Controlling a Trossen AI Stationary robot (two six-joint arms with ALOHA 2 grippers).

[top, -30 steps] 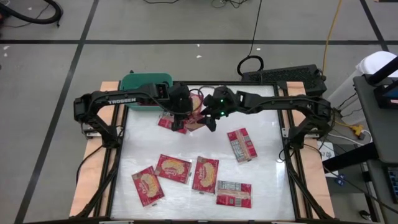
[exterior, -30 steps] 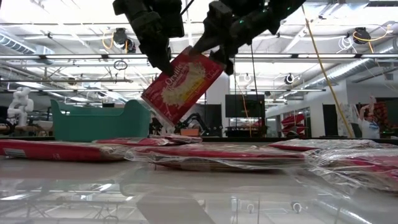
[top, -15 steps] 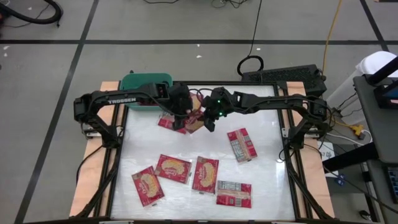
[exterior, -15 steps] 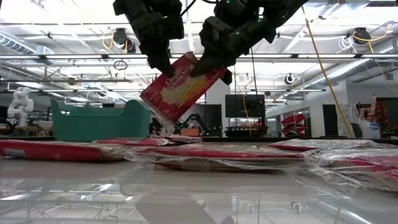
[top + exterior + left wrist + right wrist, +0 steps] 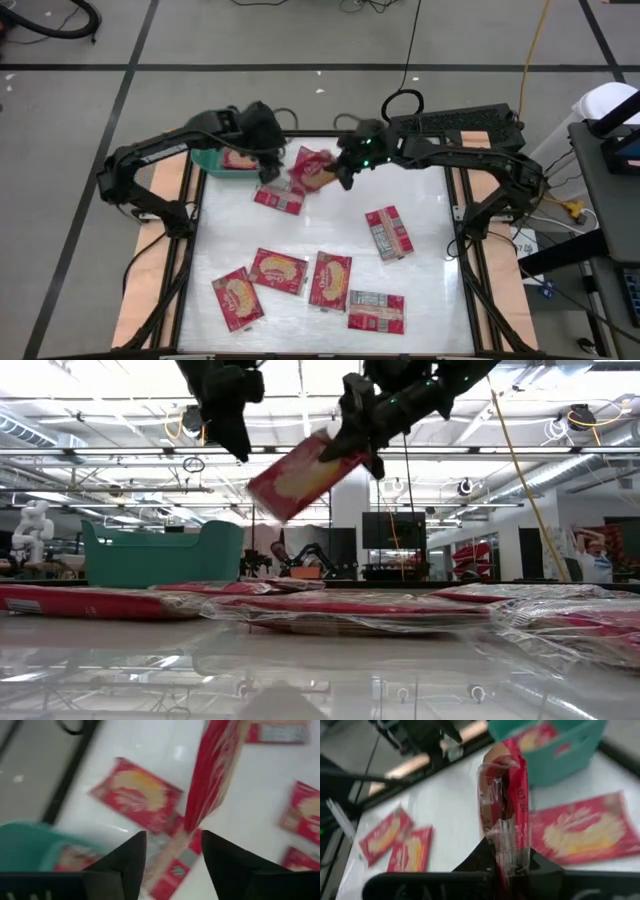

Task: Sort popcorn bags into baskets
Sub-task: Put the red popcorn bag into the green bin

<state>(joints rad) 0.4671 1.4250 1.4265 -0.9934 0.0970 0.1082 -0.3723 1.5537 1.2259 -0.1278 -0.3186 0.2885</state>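
The right claw (image 5: 338,178) pinches one edge of a popcorn bag (image 5: 312,170) in the air just beside the teal basket (image 5: 212,160), its long axis sloping down toward the basket. The left claw (image 5: 268,172) hangs empty, spread. The bag looks light, floppy and slick; an edge pinch suits it. Others lie on the counter (image 5: 430,270).

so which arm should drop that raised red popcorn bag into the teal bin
Right: the right gripper alone pinches the lifted red popcorn packet. The left gripper, open and empty, hangs nearer the teal plastic bin.
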